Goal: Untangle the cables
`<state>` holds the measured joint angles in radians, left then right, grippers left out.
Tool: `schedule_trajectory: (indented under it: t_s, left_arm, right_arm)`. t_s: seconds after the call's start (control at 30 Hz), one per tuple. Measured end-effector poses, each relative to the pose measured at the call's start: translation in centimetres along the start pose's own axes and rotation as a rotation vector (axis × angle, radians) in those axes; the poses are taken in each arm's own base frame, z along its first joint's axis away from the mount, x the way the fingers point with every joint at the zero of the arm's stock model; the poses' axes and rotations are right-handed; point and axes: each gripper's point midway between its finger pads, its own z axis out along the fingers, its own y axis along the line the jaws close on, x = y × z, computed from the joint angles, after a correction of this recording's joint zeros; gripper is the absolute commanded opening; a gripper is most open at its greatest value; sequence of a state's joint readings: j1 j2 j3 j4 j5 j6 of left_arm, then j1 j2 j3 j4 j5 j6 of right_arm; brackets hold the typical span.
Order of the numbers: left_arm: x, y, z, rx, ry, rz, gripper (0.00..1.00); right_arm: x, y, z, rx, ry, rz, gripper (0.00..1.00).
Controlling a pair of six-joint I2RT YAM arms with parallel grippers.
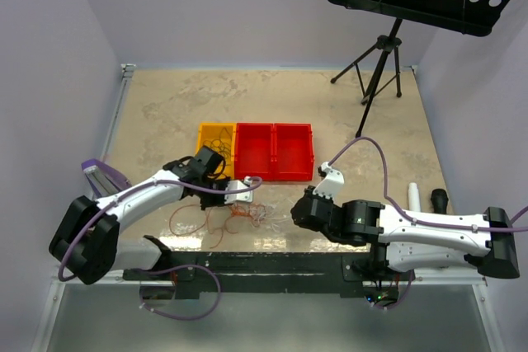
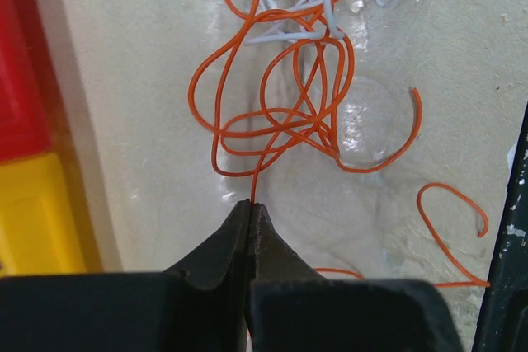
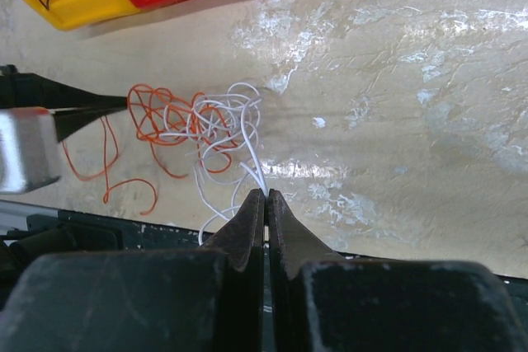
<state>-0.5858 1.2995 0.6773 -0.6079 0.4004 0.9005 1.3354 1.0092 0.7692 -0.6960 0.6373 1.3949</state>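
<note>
Now the left gripper (image 2: pixel 251 205) has its jaws pressed together on an orange cable (image 2: pixel 318 125), with the tangle at its twelve o'clock. The right gripper (image 3: pixel 266 194), jaws closed, seems to pinch a white cable (image 3: pixel 256 172); the tangle lies at eleven o'clock.

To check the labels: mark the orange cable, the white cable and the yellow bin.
orange cable (image 2: pixel 318 125): left wrist view, where its loops cross.
white cable (image 3: pixel 219 125): right wrist view, its tangled middle.
yellow bin (image 1: pixel 212 133): top external view, bare floor.
</note>
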Motion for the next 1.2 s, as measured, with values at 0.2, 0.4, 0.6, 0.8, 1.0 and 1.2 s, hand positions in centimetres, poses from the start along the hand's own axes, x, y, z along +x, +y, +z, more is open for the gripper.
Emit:
schedule_trajectory:
  t_s: [0.2, 0.4, 0.6, 0.8, 1.0, 1.2]
  left_arm:
    - [-4.1, 3.9, -5.7, -0.185, -0.044, 0.054, 0.00]
    - [-13.4, 8.0, -20.3, -0.542, -0.247, 0.186, 0.00]
    - [-17.7, 6.0, -30.4, -0.691, -0.381, 0.258, 0.00]
    - [-17.8, 5.3, -34.4, -0.800, -0.391, 0.259, 0.00]
    - [-18.6, 7.7, -43.3, -1.218, -0.463, 0.223, 0.00]
    - [-19.7, 7.1, -54.3, -1.611, -0.644, 0.154, 0.00]
  right_arm:
    - [0.3, -0.2, 0.3, 0.002, 0.002, -0.003, 0.00]
    - [2.4, -1.2, 2.1, 0.036, 0.035, -0.044, 0.00]
    - [4.5, -1.3, 4.1, 0.035, 0.063, -0.060, 0.00]
    - [6.4, -3.3, 4.8, 0.064, 0.104, -0.088, 0.00]
    - [7.8, -3.9, 4.3, 0.057, 0.137, -0.100, 0.00]
    - [9.3, -4.1, 4.1, 0.063, 0.167, -0.125, 0.00]
